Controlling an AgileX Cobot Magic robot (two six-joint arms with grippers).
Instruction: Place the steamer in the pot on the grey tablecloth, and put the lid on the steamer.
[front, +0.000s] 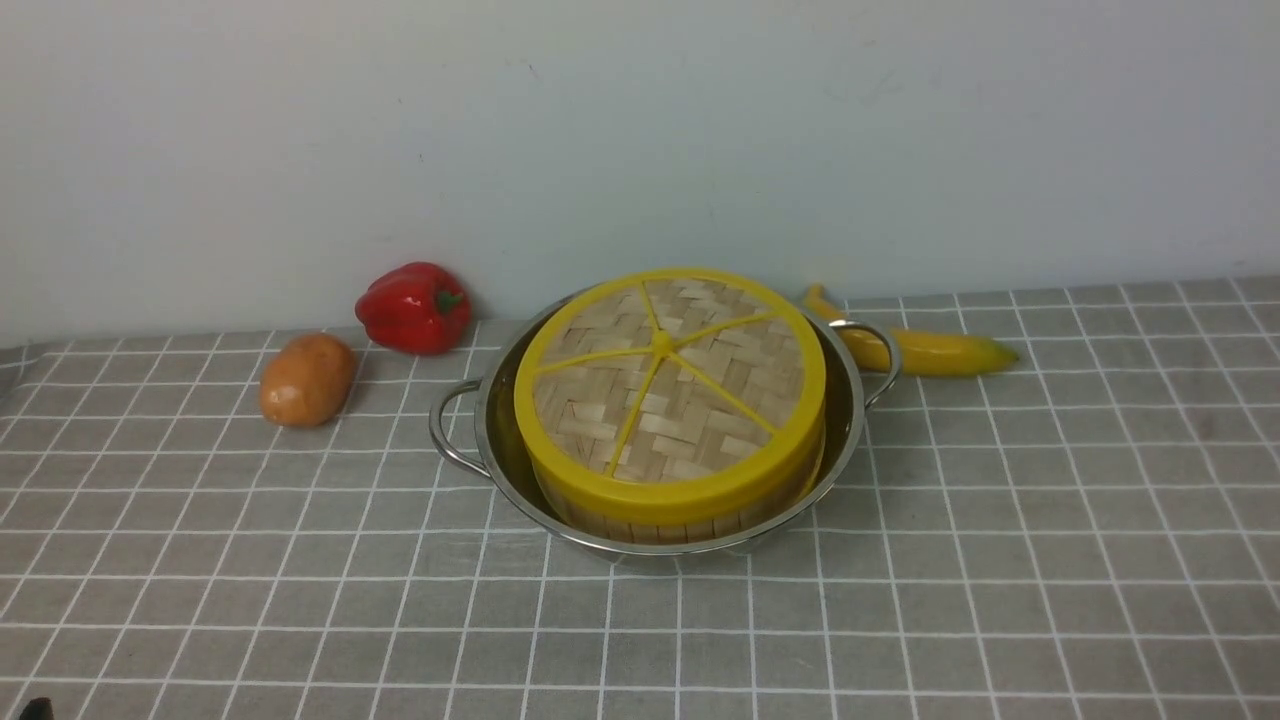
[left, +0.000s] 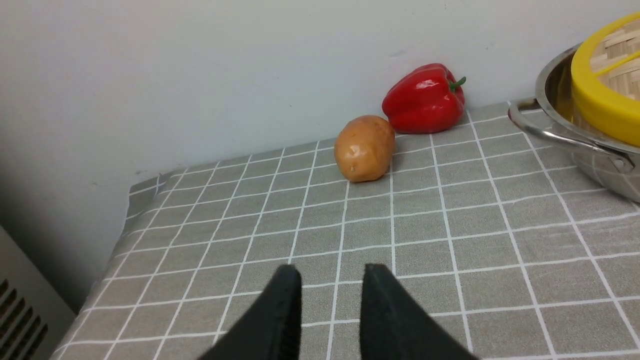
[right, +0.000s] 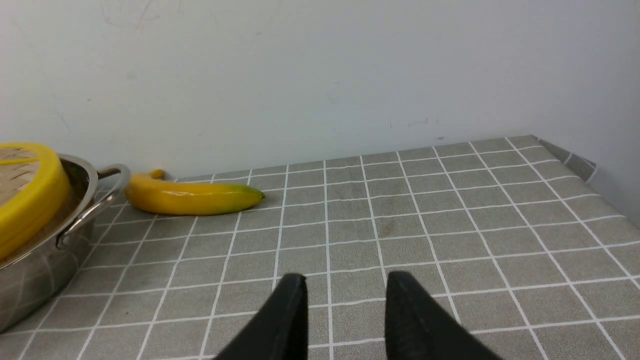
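At frame centre the lid (front: 668, 385) caps the steamer (front: 680, 520) inside the pot (front: 850, 420) on the grey tablecloth (front: 1000, 560), task seemingly done, while left gripper (left: 331, 280) and right gripper (right: 345, 287) gape empty.

Red pepper (front: 413, 306) at the back by the wall (front: 640, 130), stem end to the right. Potato (front: 306, 378) just beside it, nearer and further left, apart. Banana (front: 925, 346) lying flat on the far right side, green tip pointing right.

Shiny steel pot (front: 845, 420), woven bamboo lid (front: 668, 385) w/ glossy plastic rim, matt cloth (front: 1000, 560).
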